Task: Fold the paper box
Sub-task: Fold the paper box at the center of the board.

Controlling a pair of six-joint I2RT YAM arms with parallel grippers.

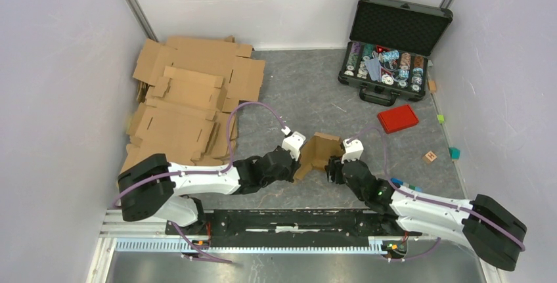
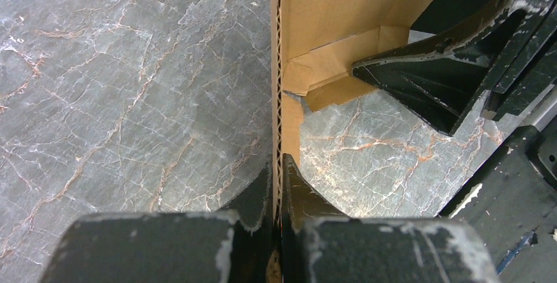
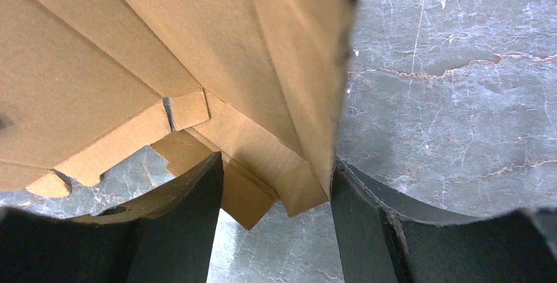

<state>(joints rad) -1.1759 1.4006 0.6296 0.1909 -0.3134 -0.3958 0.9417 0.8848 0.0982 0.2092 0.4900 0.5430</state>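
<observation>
**Top view:** the paper box (image 1: 320, 152) stands half-formed near the middle of the worktop's (image 1: 302, 86) near edge, between the left gripper (image 1: 299, 157) and the right gripper (image 1: 334, 163). Bare worktop lies open beyond the box toward the far edge. Cardboard sheets (image 1: 190, 99) fill the far left corner, a black case (image 1: 394, 46) stands in the far right corner, and a red lid (image 1: 397, 119) lies near the right edge.

**Left wrist view:** shows what the top view hides, the left gripper pinched tight on the corrugated edge of 1 upright box wall. A dark finger (image 2: 433, 79) of the right gripper lies beside a folded inner flap.

**Right wrist view:** the right gripper's jaws stand apart, straddling a box wall and its flaps; 1 finger (image 3: 368, 217) touches the wall, the other stands clear
</observation>
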